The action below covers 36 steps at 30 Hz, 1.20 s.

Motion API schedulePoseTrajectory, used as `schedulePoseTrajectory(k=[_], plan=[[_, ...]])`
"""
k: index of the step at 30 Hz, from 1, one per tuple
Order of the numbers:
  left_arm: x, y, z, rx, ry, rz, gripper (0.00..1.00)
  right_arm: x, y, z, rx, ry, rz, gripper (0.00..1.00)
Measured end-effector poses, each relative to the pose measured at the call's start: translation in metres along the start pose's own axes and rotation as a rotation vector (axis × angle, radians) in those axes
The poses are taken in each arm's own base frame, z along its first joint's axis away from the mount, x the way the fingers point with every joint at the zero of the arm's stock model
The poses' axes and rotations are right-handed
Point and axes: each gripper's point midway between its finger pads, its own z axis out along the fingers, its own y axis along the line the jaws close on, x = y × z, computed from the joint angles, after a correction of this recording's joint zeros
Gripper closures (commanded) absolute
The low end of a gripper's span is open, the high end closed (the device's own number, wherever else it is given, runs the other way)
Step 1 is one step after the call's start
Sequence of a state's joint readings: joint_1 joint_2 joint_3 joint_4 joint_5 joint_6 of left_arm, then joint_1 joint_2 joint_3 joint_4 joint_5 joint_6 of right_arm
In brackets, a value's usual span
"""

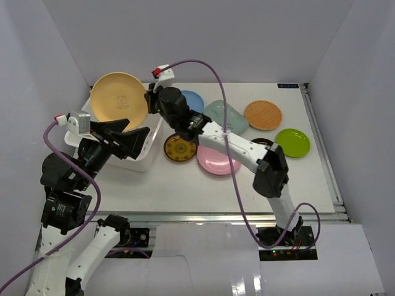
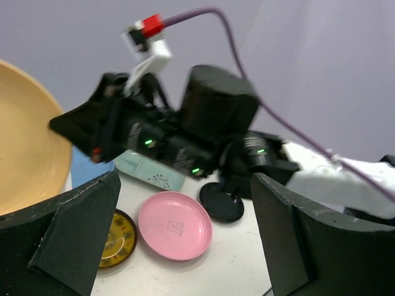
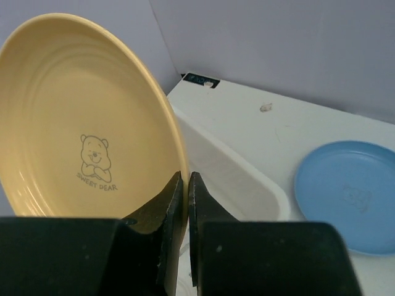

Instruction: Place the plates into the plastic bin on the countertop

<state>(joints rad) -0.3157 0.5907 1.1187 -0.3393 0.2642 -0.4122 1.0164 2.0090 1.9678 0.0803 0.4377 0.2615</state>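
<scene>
From above, your right fingers (image 1: 149, 102) are pressed together on the rim of the tan-yellow plate (image 1: 118, 97). They hold it tilted up over the far end of the white bin (image 1: 141, 161), which stands at the left of the counter (image 1: 185, 185). Your left fingers (image 1: 128, 136) are spread wide above the bin and hold nothing. The arm and the plate hide what lies inside the bin. To its right on the counter lie the blue plate (image 1: 194, 100), the pale green dish (image 1: 227, 117), the orange plate (image 1: 263, 115), the lime green plate (image 1: 292, 142), the pink plate (image 1: 216, 163) and the dark patterned plate (image 1: 179, 148). A black plate (image 1: 261, 142) peeks out from under the right arm.

From the left wrist, you look between the spread fingers at the right arm. The pink, patterned and black plates lie flat on the counter below it.

From the right wrist, the fingers pinch the tan-yellow plate's rim, its bear drawing facing you. The bin's wall runs just beyond, and the blue plate lies beside the bin.
</scene>
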Motion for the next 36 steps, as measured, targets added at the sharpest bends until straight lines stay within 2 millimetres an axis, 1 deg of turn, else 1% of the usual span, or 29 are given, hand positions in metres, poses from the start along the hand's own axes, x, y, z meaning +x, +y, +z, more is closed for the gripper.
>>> schedulePoseTrajectory(k=[2,4,5,7,9,10,12,13,16,20,21,23,24,27,29,30,31,32,33,35,36], plan=[[-0.003,0.003,-0.002,-0.027,-0.005,-0.001,0.02,0.028,0.006,0.026,-0.005,0.025,-0.012,0.92],[-0.003,0.007,-0.003,-0.055,-0.001,-0.003,0.02,0.064,0.006,0.041,-0.001,0.072,-0.033,0.92],[-0.002,0.009,-0.003,-0.067,0.003,-0.002,0.02,0.083,0.004,0.046,0.004,0.100,-0.045,0.92],[0.000,0.012,-0.004,-0.084,0.010,0.000,0.02,0.114,0.002,0.053,0.010,0.149,-0.065,0.92],[0.003,0.016,-0.004,-0.102,0.018,0.003,0.02,0.137,0.002,0.056,0.009,0.182,-0.077,0.91],[0.004,0.018,-0.004,-0.110,0.021,0.002,0.02,0.146,0.002,0.057,0.007,0.198,-0.083,0.78],[0.010,0.022,-0.003,-0.124,0.031,-0.001,0.02,0.152,0.002,0.056,0.004,0.213,-0.085,0.59],[0.016,0.025,-0.003,-0.133,0.043,-0.004,0.02,0.152,0.004,0.056,-0.002,0.212,-0.081,0.42],[0.039,0.037,-0.004,-0.166,0.093,-0.018,0.02,0.142,0.012,0.057,-0.031,0.184,-0.073,0.27],[0.080,0.057,-0.008,-0.231,0.193,-0.052,0.02,0.130,0.016,0.054,-0.051,0.165,-0.073,0.26],[0.090,0.061,-0.009,-0.249,0.217,-0.061,0.03,0.126,0.017,0.052,-0.054,0.163,-0.076,0.31],[0.106,0.068,-0.013,-0.277,0.259,-0.080,0.04,0.115,0.014,0.042,-0.054,0.161,-0.088,0.34],[0.112,0.070,-0.014,-0.285,0.273,-0.094,0.04,0.108,0.012,0.036,-0.052,0.159,-0.090,0.39],[0.122,0.070,-0.012,-0.288,0.300,-0.138,0.07,0.079,0.003,0.011,-0.044,0.136,-0.102,0.44],[0.132,0.069,-0.008,-0.278,0.322,-0.181,0.11,0.062,-0.015,-0.017,-0.016,0.138,-0.115,0.50],[0.139,0.069,-0.005,-0.269,0.336,-0.201,0.13,0.051,-0.027,-0.032,0.000,0.124,-0.116,0.54],[0.148,0.069,-0.001,-0.262,0.351,-0.230,0.17,0.042,-0.041,-0.047,0.021,0.115,-0.111,0.57],[0.158,0.070,0.001,-0.255,0.366,-0.259,0.20,0.038,-0.060,-0.064,0.048,0.112,-0.102,0.59],[0.172,0.071,0.004,-0.249,0.391,-0.294,0.23,0.035,-0.082,-0.084,0.073,0.109,-0.087,0.62],[0.203,0.075,0.007,-0.253,0.459,-0.362,0.29,0.039,-0.134,-0.125,0.160,0.123,-0.058,0.63],[0.211,0.076,0.008,-0.257,0.475,-0.388,0.30,0.041,-0.158,-0.143,0.207,0.120,-0.045,0.63]])
